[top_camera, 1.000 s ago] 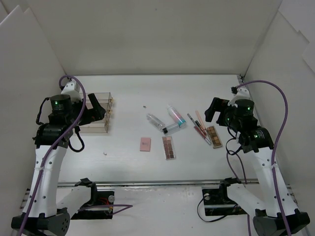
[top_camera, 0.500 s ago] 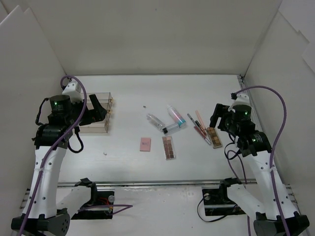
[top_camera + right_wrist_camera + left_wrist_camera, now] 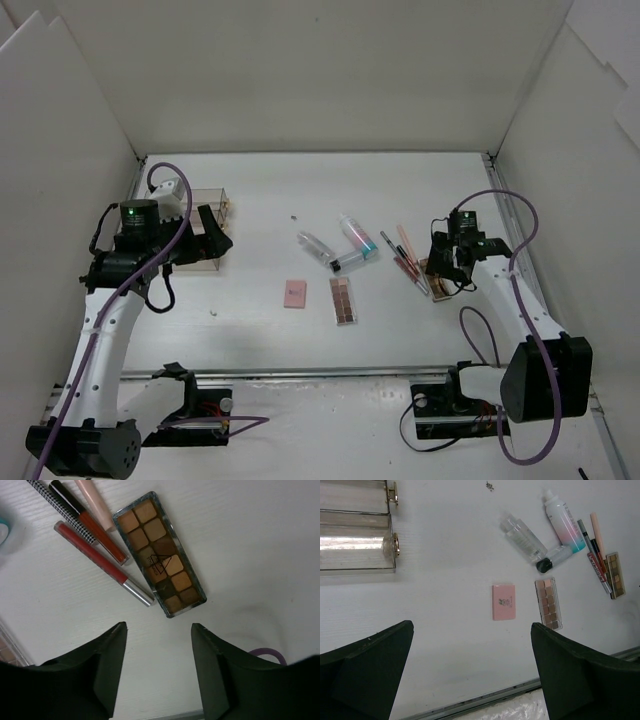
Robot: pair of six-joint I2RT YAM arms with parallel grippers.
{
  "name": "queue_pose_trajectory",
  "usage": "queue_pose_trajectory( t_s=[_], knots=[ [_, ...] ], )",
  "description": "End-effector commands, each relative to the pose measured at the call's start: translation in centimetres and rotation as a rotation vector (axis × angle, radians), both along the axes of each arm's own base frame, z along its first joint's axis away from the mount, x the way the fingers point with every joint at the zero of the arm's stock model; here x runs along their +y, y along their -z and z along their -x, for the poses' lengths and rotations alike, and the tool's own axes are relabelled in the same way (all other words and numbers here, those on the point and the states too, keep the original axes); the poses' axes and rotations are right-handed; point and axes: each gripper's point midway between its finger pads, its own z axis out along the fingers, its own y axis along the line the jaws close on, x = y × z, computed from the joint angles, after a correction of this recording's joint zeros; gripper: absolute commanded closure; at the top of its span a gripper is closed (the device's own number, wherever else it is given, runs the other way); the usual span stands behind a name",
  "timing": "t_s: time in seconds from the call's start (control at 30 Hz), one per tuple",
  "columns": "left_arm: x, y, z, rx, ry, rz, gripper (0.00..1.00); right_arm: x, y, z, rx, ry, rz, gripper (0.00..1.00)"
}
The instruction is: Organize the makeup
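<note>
Brown-toned, the long eyeshadow palette (image 3: 159, 569) lies flat on the white table (image 3: 260, 540), with thin red sticks (image 3: 102, 562) just beside it. The right gripper (image 3: 159, 630) hovers above that palette, fingers half open. Well apart from the palette, the left gripper (image 3: 471, 626) gapes wide near the clear plastic box (image 3: 355, 555).

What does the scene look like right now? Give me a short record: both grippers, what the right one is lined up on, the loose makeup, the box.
left gripper: open, empty, beside the clear box
right gripper: half open, empty
right target: right palette just ahead of the fingers, not gripped
beside it: thin sticks
mid-table: second palette, pink compact, pink-and-blue tube, two clear bottles
makeup moved to box: none visible
</note>
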Motion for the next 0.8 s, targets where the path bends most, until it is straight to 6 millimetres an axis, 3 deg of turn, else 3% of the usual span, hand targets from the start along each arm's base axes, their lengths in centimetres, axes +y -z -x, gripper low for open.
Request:
queue_pose_trajectory(
  t_s=[0.0, 0.13, 0.33, 0.47, 0.77],
  knots=[
    [-0.9, -1.7, -0.8, -0.078, 0.043, 0.018, 0.01, 1.5, -1.7, -2.4, -0.05, -0.072, -0.045, 0.52],
    [-1.4, -1.1, -0.5, -0.067, 0.065, 0.021, 0.01, 3.2, -0.5, -2.4, -0.001, -0.159, -0.055, 0.6],
    [-1.5, -1.1, -0.4, -0.063, 0.076, 0.005, 0.01, 4.4, 2.0, -2.3, 0.091, -0.23, -0.029, 0.6],
    [-1.7, -1.0, -0.5, -0.053, 0.088, 0.009, 0.01, 4.5, 3.7, -2.9, 0.144, -0.24, -0.006, 0.6],
    [-1.7, -0.5, -0.1, -0.042, 0.094, 0.011, 0.01, 4.2, 4.9, -4.1, 0.175, -0.265, 0.037, 0.6]
  ],
)
